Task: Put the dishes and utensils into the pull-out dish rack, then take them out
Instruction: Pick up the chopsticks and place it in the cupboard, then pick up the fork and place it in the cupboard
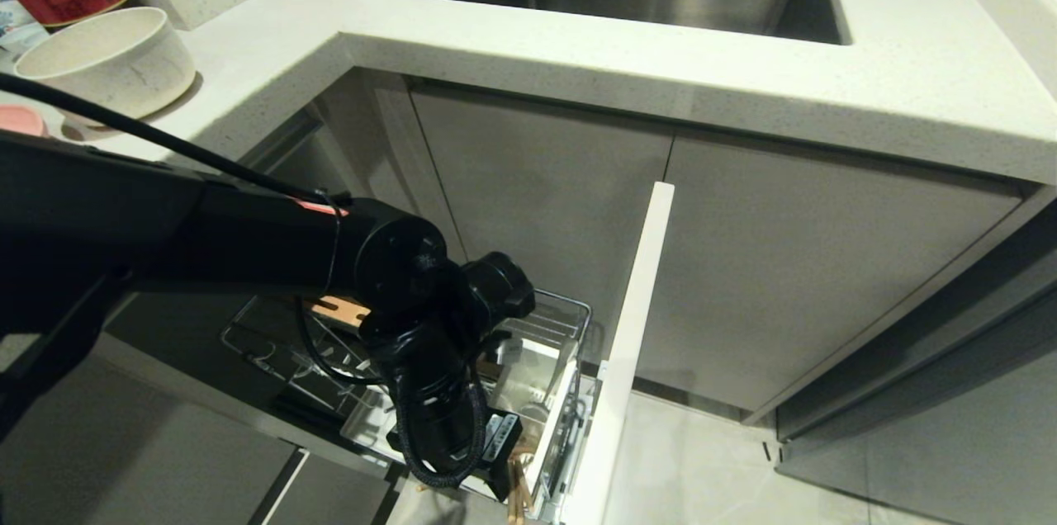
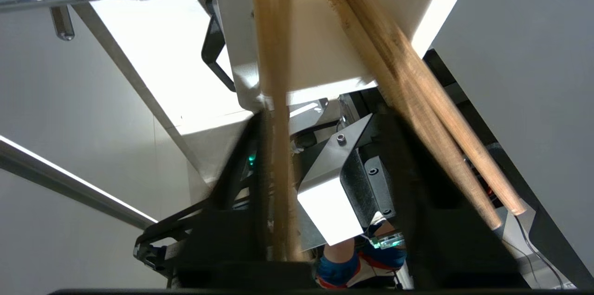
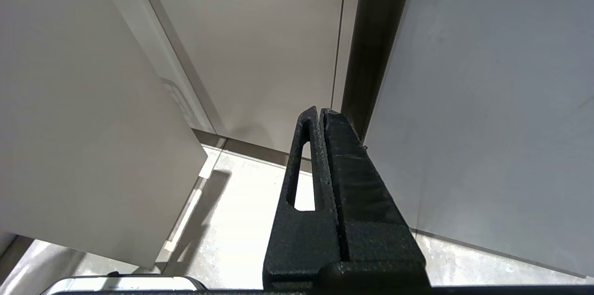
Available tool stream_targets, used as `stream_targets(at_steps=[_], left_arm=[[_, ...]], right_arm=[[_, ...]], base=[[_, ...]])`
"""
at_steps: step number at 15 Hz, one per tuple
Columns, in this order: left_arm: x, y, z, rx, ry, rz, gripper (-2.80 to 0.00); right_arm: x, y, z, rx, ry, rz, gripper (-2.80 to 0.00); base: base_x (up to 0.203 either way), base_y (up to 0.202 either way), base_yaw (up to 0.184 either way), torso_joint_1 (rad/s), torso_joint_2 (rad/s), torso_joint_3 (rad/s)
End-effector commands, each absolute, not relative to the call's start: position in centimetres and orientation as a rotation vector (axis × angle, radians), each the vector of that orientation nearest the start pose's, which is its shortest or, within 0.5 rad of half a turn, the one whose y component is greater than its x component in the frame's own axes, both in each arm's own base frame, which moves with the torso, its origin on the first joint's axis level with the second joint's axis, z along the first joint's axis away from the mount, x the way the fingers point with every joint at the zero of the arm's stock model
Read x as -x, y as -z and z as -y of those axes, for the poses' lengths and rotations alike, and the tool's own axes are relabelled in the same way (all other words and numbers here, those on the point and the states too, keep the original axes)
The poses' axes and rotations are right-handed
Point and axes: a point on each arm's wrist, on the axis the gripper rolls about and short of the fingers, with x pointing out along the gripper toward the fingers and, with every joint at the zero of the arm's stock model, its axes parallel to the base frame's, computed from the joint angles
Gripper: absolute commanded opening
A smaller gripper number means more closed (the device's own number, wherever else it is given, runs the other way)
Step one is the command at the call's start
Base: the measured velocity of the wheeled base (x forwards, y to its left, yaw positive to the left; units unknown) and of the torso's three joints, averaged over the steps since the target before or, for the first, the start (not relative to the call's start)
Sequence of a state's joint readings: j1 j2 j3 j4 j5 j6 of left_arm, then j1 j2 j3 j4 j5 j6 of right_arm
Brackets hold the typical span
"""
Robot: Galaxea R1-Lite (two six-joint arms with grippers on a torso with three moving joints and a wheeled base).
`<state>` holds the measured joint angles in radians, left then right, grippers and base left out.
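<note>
Chopsticks (image 2: 417, 114) fill the left wrist view, tips down in the white utensil holder (image 2: 320, 30); one blurred stick stands between the left gripper (image 2: 325, 193) fingers, whether gripped I cannot tell. In the head view's lower centre, the pull-out dish rack (image 1: 570, 319) is open. Bowl (image 1: 107, 59) waits upper left on the counter (image 1: 578, 54). Right gripper (image 3: 320, 118) is parked, jaws closed.

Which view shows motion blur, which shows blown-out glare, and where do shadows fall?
Left wrist view: one chopstick is smeared with blur, and the white plastic holder glares. Head view: the pull-out dish rack sits in shade under the left arm. Right wrist view: sharp, with a soft shadow on the floor.
</note>
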<state>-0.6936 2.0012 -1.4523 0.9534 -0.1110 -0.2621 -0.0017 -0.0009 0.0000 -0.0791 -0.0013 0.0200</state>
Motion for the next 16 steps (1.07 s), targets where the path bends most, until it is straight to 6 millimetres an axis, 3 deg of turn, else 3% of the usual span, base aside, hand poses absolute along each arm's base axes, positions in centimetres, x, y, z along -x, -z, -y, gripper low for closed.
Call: stream_targets(at_steps=[1,8,14,15,16], left_arm=[[-24.3,-14.9,20.5,-0.231,0.444,-1.522,0.00],[-22.8,-18.1,19.3,-0.200,0.471,-1.430,0.00],[-19.6,-23.8,16.2,-0.149,0.483,-1.219,0.00],[-18.8,-24.8,15.5,-0.147,0.476,-1.175,-2.80],[-18.0,-25.7,14.7,-0.147,0.460,-1.125,-2.80]], right_arm=[[2.1,-7.6,0.0,-0.020,0.003,0.054,-2.80],[2.1,-7.6,0.0,-0.020,0.002,0.054,-2.80],[2.1,-7.6,0.0,-0.020,0.002,0.053,-2.80],[2.1,-7.6,0.0,-0.020,0.003,0.052,-2.80],[2.1,-7.6,0.0,-0.020,0.002,0.054,-2.80]], base=[[0.000,0.000,0.000,0.000,0.00,0.000],[0.000,0.000,0.000,0.000,0.00,0.000],[0.000,0.000,0.000,0.000,0.00,0.000],[0.000,0.000,0.000,0.000,0.00,0.000],[0.000,0.000,0.000,0.000,0.00,0.000]])
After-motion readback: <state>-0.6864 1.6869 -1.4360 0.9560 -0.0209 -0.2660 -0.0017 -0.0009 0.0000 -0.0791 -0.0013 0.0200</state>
